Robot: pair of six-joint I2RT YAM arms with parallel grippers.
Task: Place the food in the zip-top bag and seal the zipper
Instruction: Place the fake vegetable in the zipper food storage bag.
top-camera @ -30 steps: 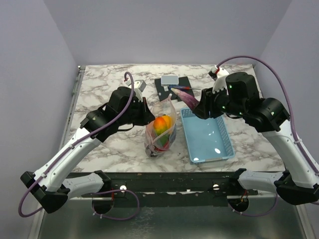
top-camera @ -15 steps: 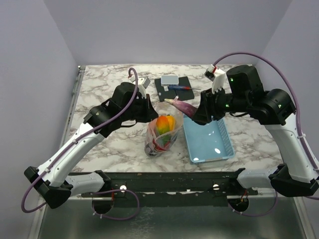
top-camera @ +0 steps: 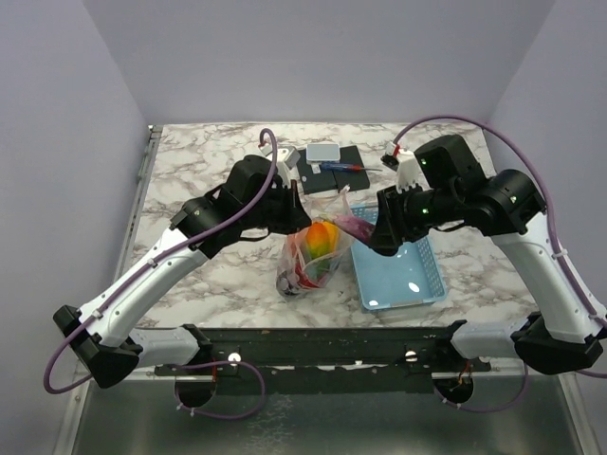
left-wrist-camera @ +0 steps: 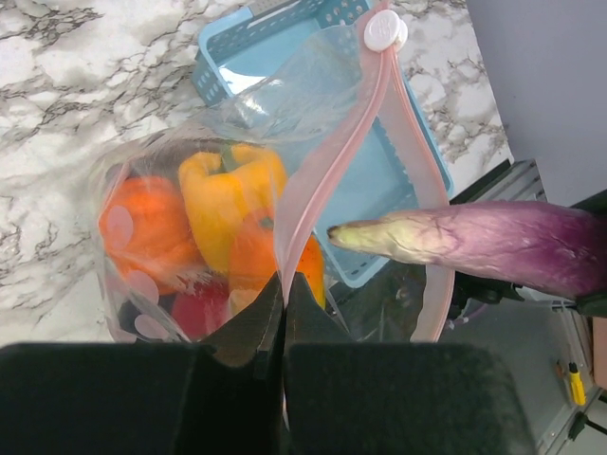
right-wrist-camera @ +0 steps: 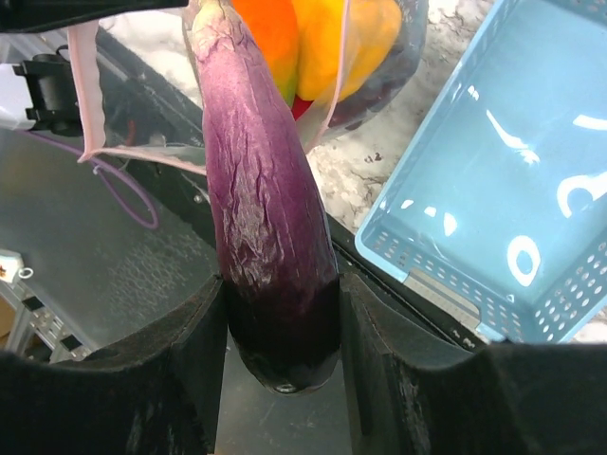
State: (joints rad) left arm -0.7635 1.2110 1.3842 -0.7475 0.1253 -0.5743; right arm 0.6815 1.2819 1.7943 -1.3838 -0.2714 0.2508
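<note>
The zip-top bag point(top-camera: 305, 258) stands on the marble table, holding yellow point(left-wrist-camera: 223, 185), orange point(left-wrist-camera: 142, 227) and red point(left-wrist-camera: 204, 308) food pieces. My left gripper point(top-camera: 302, 205) is shut on the bag's pink zipper strip point(left-wrist-camera: 318, 190) and holds the mouth up and open; the white slider point(left-wrist-camera: 384, 31) is at the strip's far end. My right gripper point(top-camera: 377, 230) is shut on a purple eggplant point(right-wrist-camera: 261, 209). The eggplant's pale tip point(left-wrist-camera: 379, 237) sits in the open mouth, and its tip also shows in the top view point(top-camera: 349, 224).
The light-blue basket point(top-camera: 408, 284) lies just right of the bag with nothing in it, below my right gripper; it also shows in the right wrist view point(right-wrist-camera: 446, 275). A black plate with a white box point(top-camera: 324, 153) and a small blue-red tool point(top-camera: 343, 167) lie at the back.
The left gripper moved right, the right one toward the front. The eggplant came toward the front to the bag's mouth. The left gripper carried the bag's mouth up and to the right.
</note>
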